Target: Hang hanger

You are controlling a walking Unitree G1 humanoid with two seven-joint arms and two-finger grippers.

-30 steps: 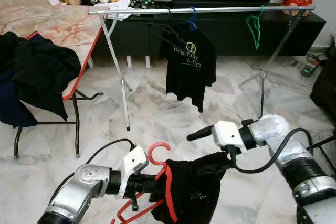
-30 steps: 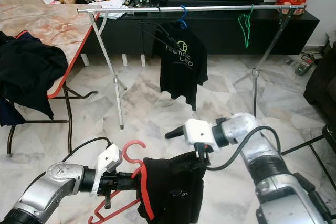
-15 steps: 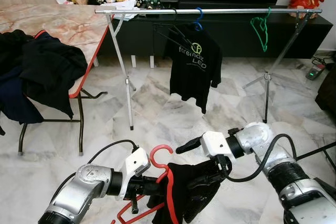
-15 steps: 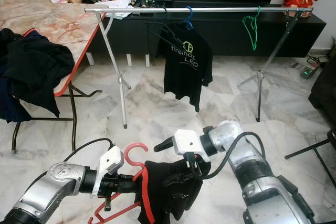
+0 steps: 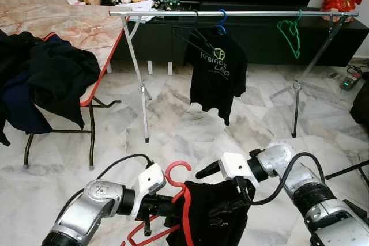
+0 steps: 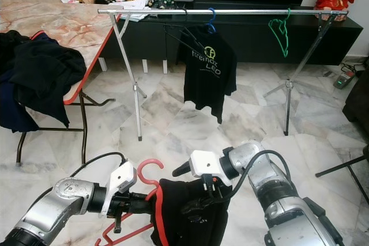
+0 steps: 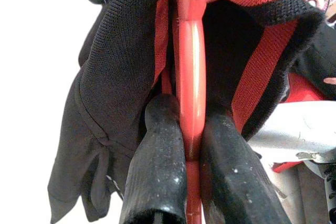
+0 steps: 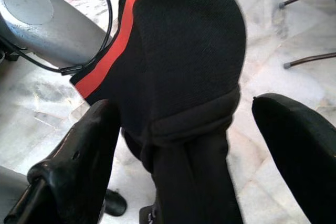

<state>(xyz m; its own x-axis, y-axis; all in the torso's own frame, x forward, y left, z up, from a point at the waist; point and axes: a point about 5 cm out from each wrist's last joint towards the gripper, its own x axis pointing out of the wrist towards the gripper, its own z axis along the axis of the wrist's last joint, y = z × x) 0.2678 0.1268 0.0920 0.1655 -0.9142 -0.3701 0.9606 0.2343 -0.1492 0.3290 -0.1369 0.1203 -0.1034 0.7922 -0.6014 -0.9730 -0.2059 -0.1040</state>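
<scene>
- Red hanger [image 5: 177,181] is pinched at its neck between the closed fingers of the left gripper [image 7: 191,145], low in front of the robot; its hook points up, and a black garment with red trim [image 5: 216,217] hangs on it.
- Compared with half a second ago, the garment hangs flatter and more spread on the hanger; the right gripper [image 8: 184,129] has its fingers spread wide around the shoulder fold, not squeezing it.
- I judge the dressing step is still under way; closing the right gripper on the garment to work it further onto the hanger comes next.
- Silver rail [image 5: 242,13] stands well apart, farther ahead; a black T-shirt [image 5: 217,73] and a green hanger [image 5: 290,34] hang there.
</scene>
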